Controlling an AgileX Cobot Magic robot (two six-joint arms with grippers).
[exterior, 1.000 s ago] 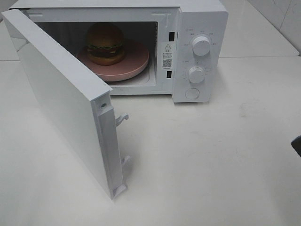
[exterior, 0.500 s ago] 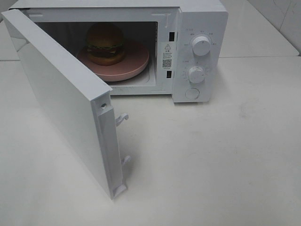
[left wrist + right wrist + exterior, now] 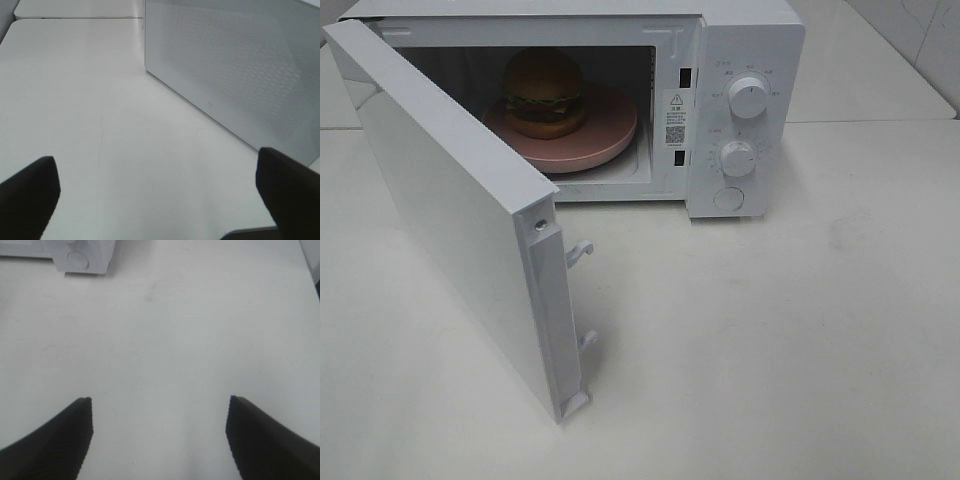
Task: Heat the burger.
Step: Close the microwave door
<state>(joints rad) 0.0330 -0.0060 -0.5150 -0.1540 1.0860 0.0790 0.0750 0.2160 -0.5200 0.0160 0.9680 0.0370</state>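
L end effector (image 3: 156, 162) & R end effector (image 3: 160, 401) both spread, empty. We see burger (image 3: 544, 92) on pink plate (image 3: 605, 140) in microwave (image 3: 745, 30), well ahead of R.

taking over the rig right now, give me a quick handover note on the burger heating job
Left gripper: open, empty, over the table beside the microwave door.
Right gripper: open, empty, over the table in front of the microwave.
Burger: sits on the pink plate inside the microwave.
Done: burger loaded.
Left: the door stands wide open, so shut it, then probably set the upper knob and lower knob to start heating.
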